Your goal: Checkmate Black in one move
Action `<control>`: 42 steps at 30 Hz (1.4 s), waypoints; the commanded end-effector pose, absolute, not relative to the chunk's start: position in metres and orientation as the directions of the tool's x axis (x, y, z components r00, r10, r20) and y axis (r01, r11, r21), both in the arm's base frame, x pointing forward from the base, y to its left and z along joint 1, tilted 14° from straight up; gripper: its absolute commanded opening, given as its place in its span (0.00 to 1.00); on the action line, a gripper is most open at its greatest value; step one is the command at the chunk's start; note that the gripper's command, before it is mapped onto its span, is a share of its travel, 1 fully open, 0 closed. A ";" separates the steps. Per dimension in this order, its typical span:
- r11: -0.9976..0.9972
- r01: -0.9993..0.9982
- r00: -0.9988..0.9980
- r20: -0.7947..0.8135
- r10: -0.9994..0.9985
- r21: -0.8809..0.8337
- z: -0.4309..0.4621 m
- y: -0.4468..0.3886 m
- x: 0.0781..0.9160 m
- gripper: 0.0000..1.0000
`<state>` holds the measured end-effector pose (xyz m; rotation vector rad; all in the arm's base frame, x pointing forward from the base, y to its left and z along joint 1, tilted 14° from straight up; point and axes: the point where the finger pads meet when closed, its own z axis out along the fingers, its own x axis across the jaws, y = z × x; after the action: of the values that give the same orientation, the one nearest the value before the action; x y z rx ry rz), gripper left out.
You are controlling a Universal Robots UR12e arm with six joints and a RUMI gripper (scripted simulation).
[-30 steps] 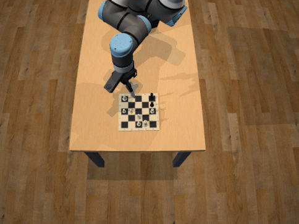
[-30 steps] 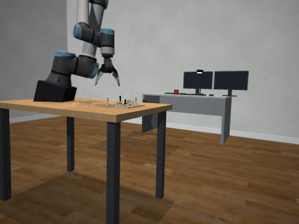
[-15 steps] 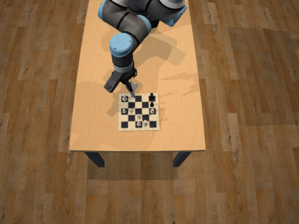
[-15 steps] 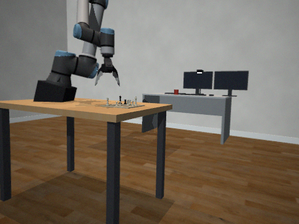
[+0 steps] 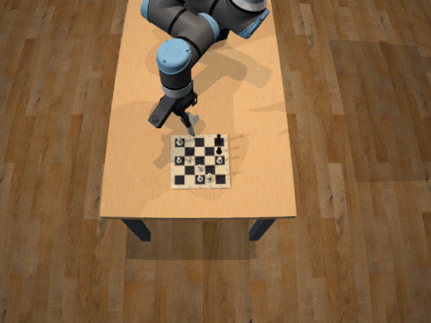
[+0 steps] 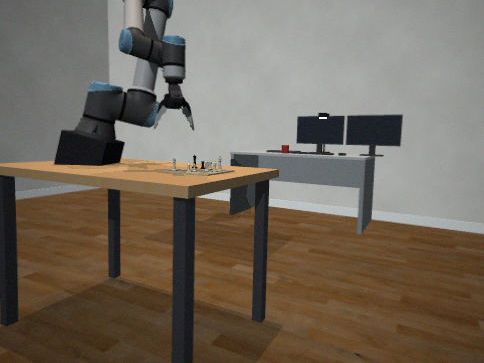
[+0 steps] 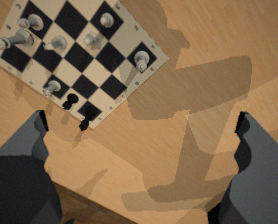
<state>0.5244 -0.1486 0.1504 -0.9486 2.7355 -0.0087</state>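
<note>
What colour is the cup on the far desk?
Red; the cup shows best in the exterior view.

Board (image 5: 225, 161): small checkered square, flat on my table. White pieces (image 5: 179, 141) upright, one per square, one in far-left corner. Two black pieces (image 5: 219, 138) upright, adjacent, far-right corner.

An office: grey desk (image 6: 320, 167) with 2 monitors (image 6: 349, 130), wood floor (image 6: 350, 285), plain walls.

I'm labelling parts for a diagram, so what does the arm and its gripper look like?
The arm has dark grey joint housings with light blue caps and pale silver-grey tube links, on a black box base. The gripper is dark grey with two tapered, pointed fingers. No cables or markings are visible.
</note>
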 end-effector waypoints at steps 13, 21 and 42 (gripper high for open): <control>0.788 -0.609 -0.758 -0.229 -0.611 -0.086 0.177 -0.151 0.518 1.00; 0.788 -0.609 -0.758 -0.229 -0.611 -0.086 0.177 -0.151 0.518 1.00; 0.788 -0.609 -0.758 -0.229 -0.611 -0.086 0.177 -0.151 0.518 1.00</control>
<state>0.5179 -0.1506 0.1765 -0.9489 2.7356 -0.0077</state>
